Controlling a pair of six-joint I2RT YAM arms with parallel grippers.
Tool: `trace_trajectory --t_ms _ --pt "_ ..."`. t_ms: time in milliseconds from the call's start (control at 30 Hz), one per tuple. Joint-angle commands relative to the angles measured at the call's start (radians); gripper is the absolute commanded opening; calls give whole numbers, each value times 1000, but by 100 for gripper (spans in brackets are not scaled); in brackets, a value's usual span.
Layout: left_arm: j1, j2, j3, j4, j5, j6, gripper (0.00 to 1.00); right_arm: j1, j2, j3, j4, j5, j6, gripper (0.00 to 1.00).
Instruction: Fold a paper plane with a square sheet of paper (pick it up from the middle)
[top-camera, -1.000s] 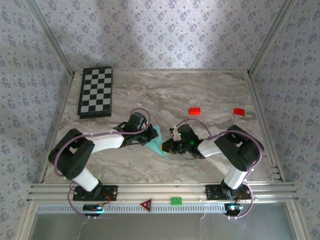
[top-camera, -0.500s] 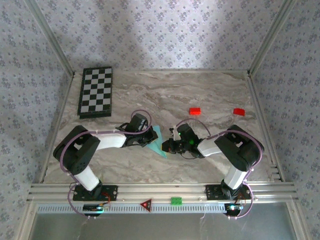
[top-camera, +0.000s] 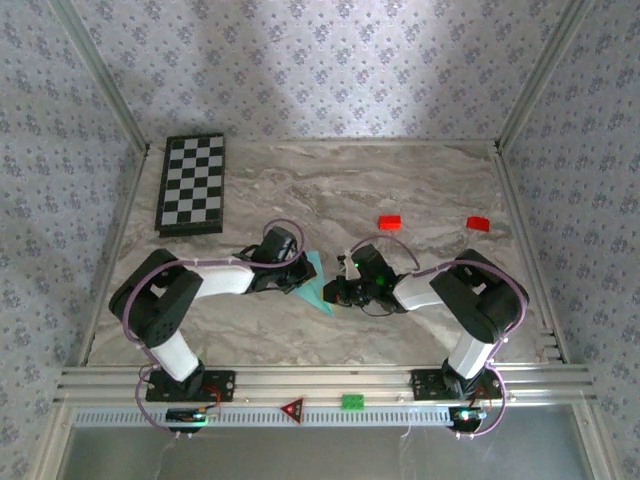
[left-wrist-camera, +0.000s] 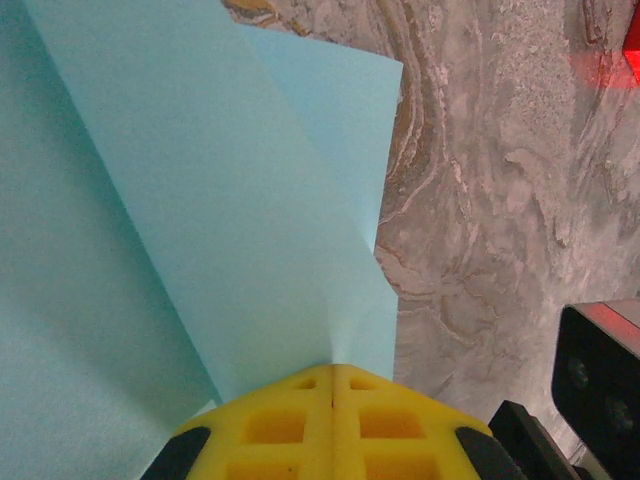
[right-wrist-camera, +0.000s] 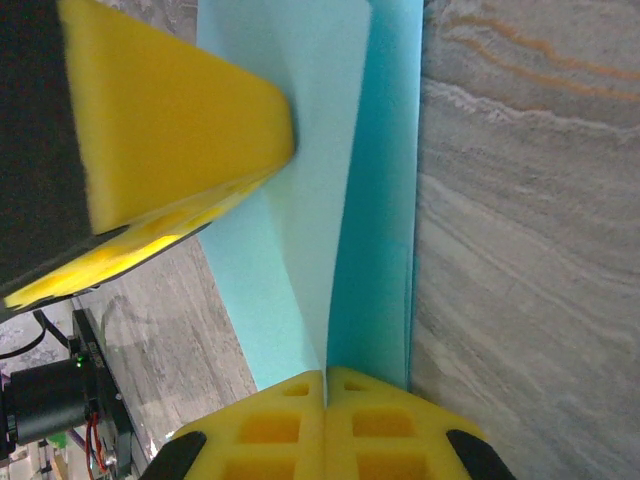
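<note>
The left gripper (top-camera: 297, 280) and right gripper (top-camera: 336, 292) meet at the light blue paper plane (top-camera: 318, 285). A checkerboard (top-camera: 191, 183) lies at the far left. Two red blocks (top-camera: 389, 222) sit beyond the right gripper.

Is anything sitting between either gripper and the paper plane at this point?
Nothing visible does. The left gripper and the right gripper, both shut, are right up against the paper plane, one from each side. The red blocks lie farther back on the table, apart from it.
</note>
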Motion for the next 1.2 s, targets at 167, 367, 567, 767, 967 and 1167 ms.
trace_trajectory --t_ms 167,367,567,767,967,1167 --pt "-1 39 26 -17 0 8 0 18 21 9 -98 21 -24 0" --pt "-1 45 24 -33 -3 12 0 18 21 8 -104 22 -26 0" --pt "-1 57 9 -42 -24 8 0 17 27 13 -110 15 -26 0" --pt "-1 65 0 -36 -26 3 0 16 25 16 -119 8 -25 2" --pt "-1 64 1 -47 -27 11 0 16 -7 31 -133 -18 -16 8" --pt "-1 68 -17 -38 -29 7 0 16 -62 33 -176 -24 -15 14"
